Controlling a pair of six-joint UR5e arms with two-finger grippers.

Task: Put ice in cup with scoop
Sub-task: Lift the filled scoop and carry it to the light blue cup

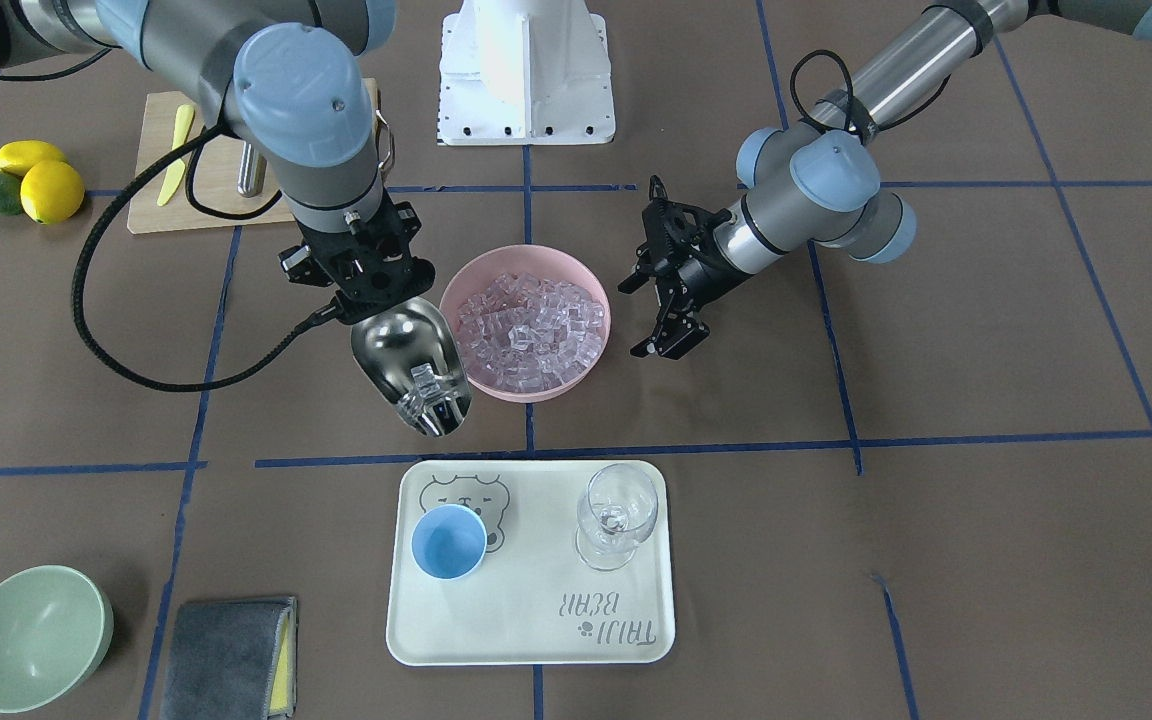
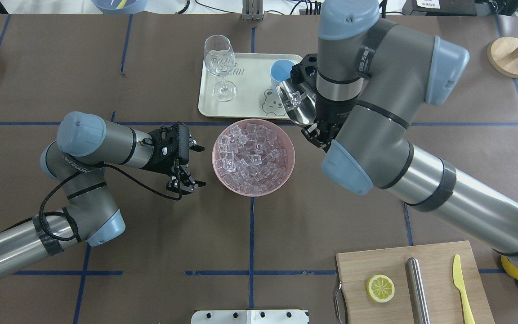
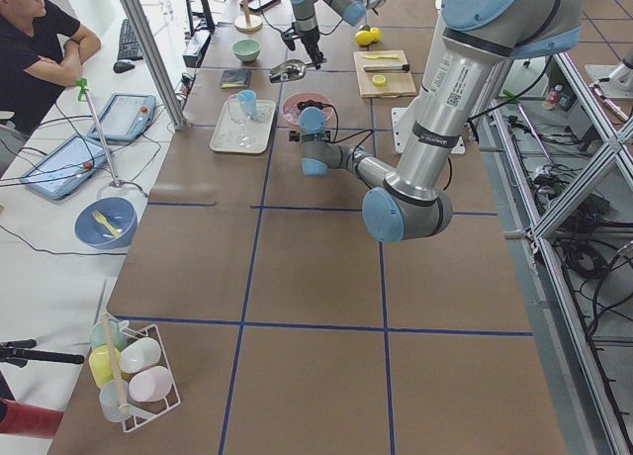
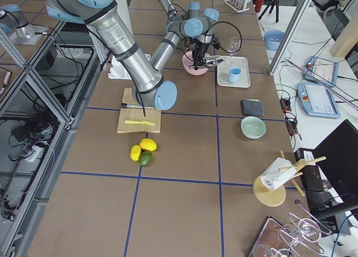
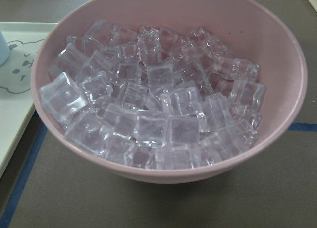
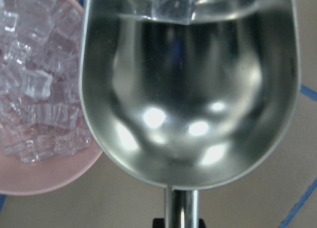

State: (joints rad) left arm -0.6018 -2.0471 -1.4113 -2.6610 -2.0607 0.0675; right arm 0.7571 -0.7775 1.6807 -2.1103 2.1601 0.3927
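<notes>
My right gripper [image 1: 364, 292] is shut on the handle of the steel scoop [image 1: 408, 360] and holds it in the air between the pink bowl [image 1: 591, 290] and the tray. The trough tilts forward with a few clear ice cubes [image 1: 429, 393] at its front lip. In the overhead view the scoop [image 2: 298, 102] is just beside the light-blue cup [image 2: 280, 73]. The cup [image 1: 448, 541] stands on the tray and looks empty. The bowl holds a heap of ice [image 1: 534, 325]. My left gripper [image 1: 652, 318] is open and empty beside the bowl.
A white tray [image 1: 536, 620] carries the cup and a clear stemmed glass [image 1: 616, 515]. A pale-green bowl [image 1: 31, 638] and grey cloth [image 1: 231, 655] lie near the front. A cutting board [image 2: 439, 310] holds a lemon slice, steel cylinder [image 2: 417, 288] and yellow knife. Lemons [image 1: 41, 180] lie beside it.
</notes>
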